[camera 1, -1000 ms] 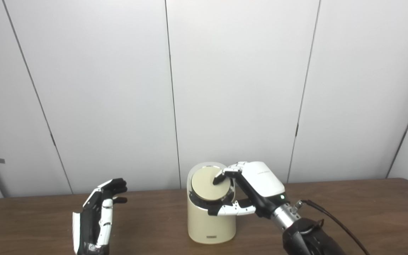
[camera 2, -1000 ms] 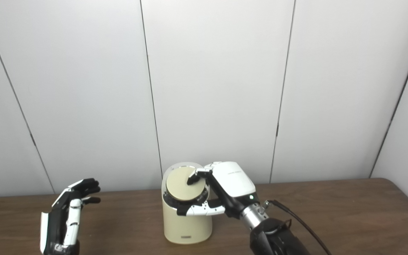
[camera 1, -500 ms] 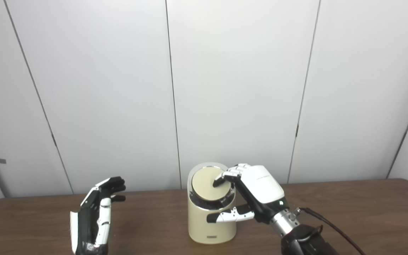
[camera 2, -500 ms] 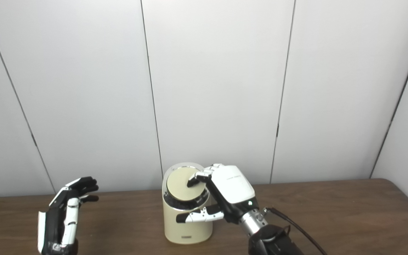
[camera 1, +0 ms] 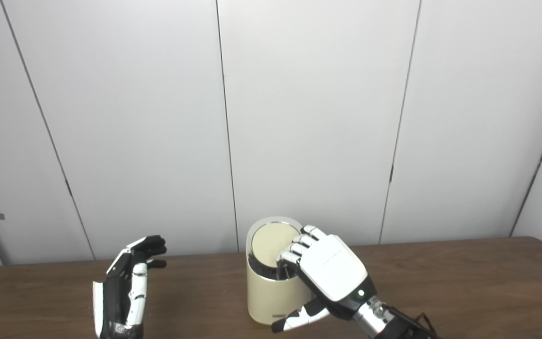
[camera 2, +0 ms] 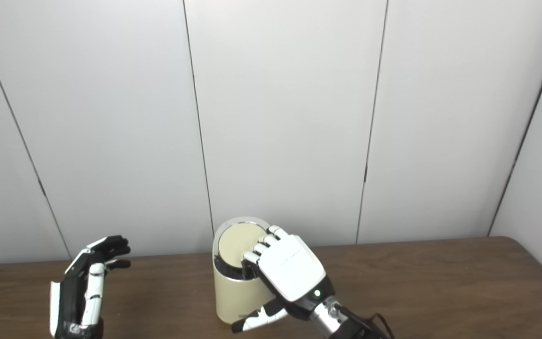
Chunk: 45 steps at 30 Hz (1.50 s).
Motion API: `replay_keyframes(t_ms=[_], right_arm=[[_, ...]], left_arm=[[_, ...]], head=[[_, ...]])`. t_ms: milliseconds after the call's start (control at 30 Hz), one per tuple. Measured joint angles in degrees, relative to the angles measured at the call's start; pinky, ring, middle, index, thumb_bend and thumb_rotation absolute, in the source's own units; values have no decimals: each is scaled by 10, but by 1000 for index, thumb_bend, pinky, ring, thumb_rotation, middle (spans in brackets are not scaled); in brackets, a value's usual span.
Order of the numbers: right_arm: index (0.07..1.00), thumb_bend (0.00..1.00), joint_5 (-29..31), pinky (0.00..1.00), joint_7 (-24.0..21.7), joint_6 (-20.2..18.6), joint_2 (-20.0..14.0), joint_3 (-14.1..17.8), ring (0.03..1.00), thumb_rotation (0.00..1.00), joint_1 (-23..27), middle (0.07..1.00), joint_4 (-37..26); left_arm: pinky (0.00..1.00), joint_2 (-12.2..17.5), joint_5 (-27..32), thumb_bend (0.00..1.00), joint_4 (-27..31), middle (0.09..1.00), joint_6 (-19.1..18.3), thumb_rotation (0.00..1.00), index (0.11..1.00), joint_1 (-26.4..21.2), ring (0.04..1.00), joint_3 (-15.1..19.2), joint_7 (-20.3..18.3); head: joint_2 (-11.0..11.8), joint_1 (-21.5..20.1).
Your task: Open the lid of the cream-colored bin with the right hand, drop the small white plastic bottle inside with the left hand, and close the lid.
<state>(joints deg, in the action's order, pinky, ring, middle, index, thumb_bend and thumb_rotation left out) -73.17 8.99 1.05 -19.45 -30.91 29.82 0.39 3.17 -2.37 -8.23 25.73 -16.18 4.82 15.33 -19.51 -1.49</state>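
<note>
Fingers of right hand curled over near-right rim of bin lid, knuckles up, tips hidden behind white back plate; contact with lid cannot be confirmed. Thumb splayed low and left, lying across front of cream-colored bin near its base. Not wrapped around anything visible; whether fingertips are pressed together underneath cannot be told. Green light lit on wrist end of hand. Right forearm entering from bottom edge, dark cable trailing beside it.

Lid lying flat inside chrome ring, seated and closed. Bin upright on brown wooden table, toward the back, roughly centre of view, small label at front of base.

Left hand well apart from bin, out at left side of table, standing upright on its wrist end, palm facing right toward bin. Fingers spread and slightly bent at tips, thumb pointing right, holding nothing.

Small white plastic bottle not seen in either eye view, neither on table nor in a hand; inside of bin hidden by closed lid.

White panelled wall behind table, dark vertical seams between panels. Small grey plate on wall at far left.
</note>
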Motion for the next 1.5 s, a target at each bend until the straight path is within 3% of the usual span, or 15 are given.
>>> replay_keyframes(t_ms=[500,800,967,1133,1500], right_arm=[[586,839,19,777,32,0,2,1,702,839,-12,611,0],[679,831,73,685,61,18,2,5,731,772,-38,722,1],[755,810,78,715,97,42,5,5,790,765,-49,790,17],[806,807,79,727,97,61,11,5,807,759,-54,827,18],[809,814,90,720,87,67,20,18,820,734,-58,838,17]], left_arm=[[566,0,0,228,0,680,0,730,671,0,666,-1,0],[563,0,-1,245,-2,679,0,730,669,0,667,-1,-3],[568,0,0,248,-6,682,0,728,673,0,670,-1,-4],[560,0,0,245,-11,678,0,730,668,0,665,-1,-3],[567,0,0,240,-11,686,0,725,673,0,671,-2,-4]], head=[[4,-1],[5,-2],[6,-2],[7,-2],[10,-1]])
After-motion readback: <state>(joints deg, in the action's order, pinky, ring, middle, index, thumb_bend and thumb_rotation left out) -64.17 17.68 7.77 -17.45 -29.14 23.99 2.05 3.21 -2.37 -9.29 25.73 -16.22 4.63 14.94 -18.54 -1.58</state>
